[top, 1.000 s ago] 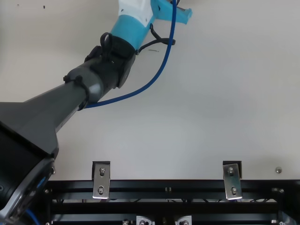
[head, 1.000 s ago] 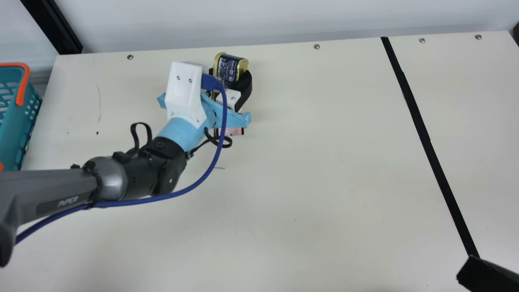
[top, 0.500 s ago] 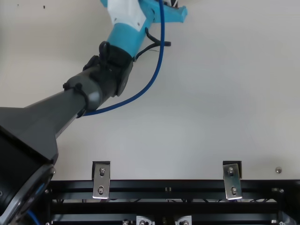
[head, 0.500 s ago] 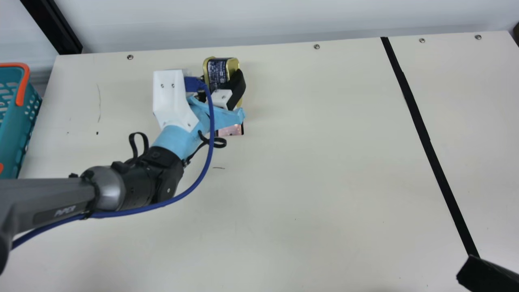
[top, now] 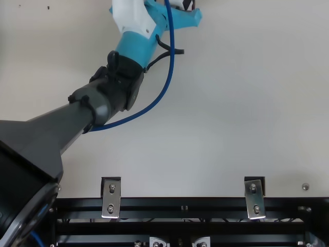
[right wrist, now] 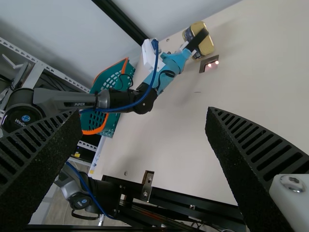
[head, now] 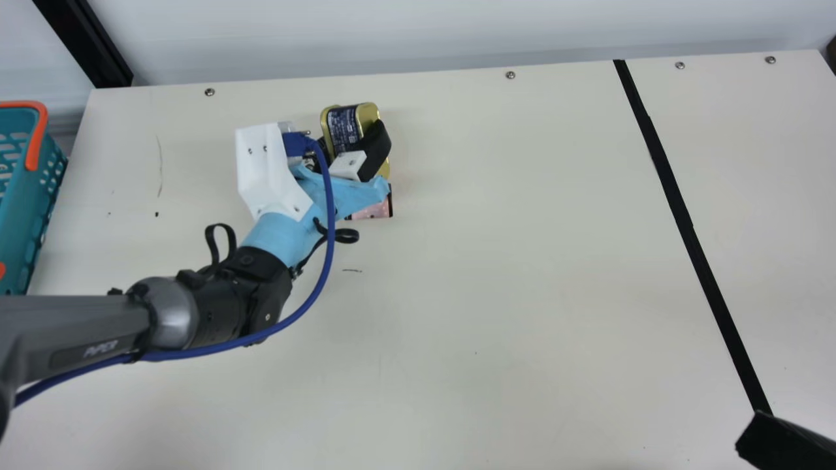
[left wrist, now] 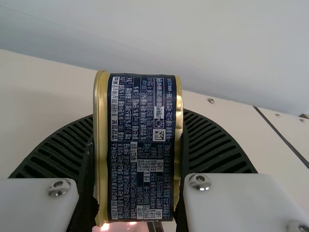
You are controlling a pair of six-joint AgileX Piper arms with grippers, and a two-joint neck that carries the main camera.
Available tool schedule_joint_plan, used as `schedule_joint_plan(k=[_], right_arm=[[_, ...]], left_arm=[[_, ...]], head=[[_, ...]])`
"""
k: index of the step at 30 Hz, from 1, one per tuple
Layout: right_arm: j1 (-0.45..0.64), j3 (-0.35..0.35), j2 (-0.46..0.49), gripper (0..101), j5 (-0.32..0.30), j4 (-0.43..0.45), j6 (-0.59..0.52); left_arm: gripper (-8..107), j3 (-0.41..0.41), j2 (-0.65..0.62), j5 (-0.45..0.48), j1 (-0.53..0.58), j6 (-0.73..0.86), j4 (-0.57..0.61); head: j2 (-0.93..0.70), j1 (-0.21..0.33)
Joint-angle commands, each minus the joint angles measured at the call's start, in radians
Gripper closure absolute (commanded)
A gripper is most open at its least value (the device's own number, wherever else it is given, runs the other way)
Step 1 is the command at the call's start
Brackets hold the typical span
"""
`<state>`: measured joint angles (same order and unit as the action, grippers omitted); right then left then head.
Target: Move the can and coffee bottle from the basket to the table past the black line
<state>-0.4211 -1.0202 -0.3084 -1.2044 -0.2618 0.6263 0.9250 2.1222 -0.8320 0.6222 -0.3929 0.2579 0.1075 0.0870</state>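
In the main view my left gripper (head: 351, 145) is at the table's far left part, with the navy and gold can (head: 342, 125) between its fingers. The left wrist view shows the can (left wrist: 141, 145) squeezed between both ribbed fingers of my left gripper (left wrist: 137, 145). The can is left of the black line (head: 689, 232). A dark finger of my right gripper (head: 787, 444) shows at the main view's lower right corner. In the right wrist view my right gripper (right wrist: 145, 116) stands wide open, nothing between its fingers.
A teal basket (head: 23, 222) with orange handles stands at the left edge. A flat pink item with dark edges (head: 373, 210) lies on the table (head: 496, 261), partly hidden by my left gripper. A blue cable (head: 325, 254) loops along the left arm.
My left arm has shifted left and somewhat toward the near side, carrying the can along. More of the pink item's right part shows. The right gripper has stayed in place.
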Motion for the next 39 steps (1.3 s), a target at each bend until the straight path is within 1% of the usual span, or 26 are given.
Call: schedule_joint_plan(k=[1, 5, 12, 20, 25, 32, 36, 39], right_arm=[[0.000, 0.000, 0.000, 0, 0.000, 0.000, 0.000], [0.000, 0.000, 0.000, 0, 0.000, 0.000, 0.000], [0.000, 0.000, 0.000, 0, 0.000, 0.000, 0.000], [0.000, 0.000, 0.000, 0, 0.000, 0.000, 0.000], [0.000, 0.000, 0.000, 0, 0.000, 0.000, 0.000], [0.000, 0.000, 0.000, 0, 0.000, 0.000, 0.000], [0.000, 0.000, 0.000, 0, 0.000, 0.000, 0.000], [0.000, 0.000, 0.000, 0, 0.000, 0.000, 0.000]], left_arm=[[89, 0.002, 0.001, 0.000, 0.001, 0.002, 0.002], [89, 0.006, 0.006, -0.016, 0.005, 0.011, 0.006], [89, 0.037, 0.032, -0.074, 0.017, 0.049, 0.020], [89, 0.061, 0.058, -0.131, 0.029, 0.137, 0.035], [89, 0.029, 0.065, -0.214, 0.046, 0.223, 0.046], [89, -0.061, 0.073, -0.388, 0.075, 0.315, 0.081], [89, -0.063, 0.040, -0.388, 0.078, 0.365, 0.108], [89, -0.061, 0.037, -0.399, 0.077, 0.365, 0.108]], head=[[0.001, 0.009], [0.001, 0.009], [0.001, 0.009], [0.001, 0.009], [0.001, 0.009], [0.001, 0.009], [0.001, 0.009], [0.001, 0.009]])
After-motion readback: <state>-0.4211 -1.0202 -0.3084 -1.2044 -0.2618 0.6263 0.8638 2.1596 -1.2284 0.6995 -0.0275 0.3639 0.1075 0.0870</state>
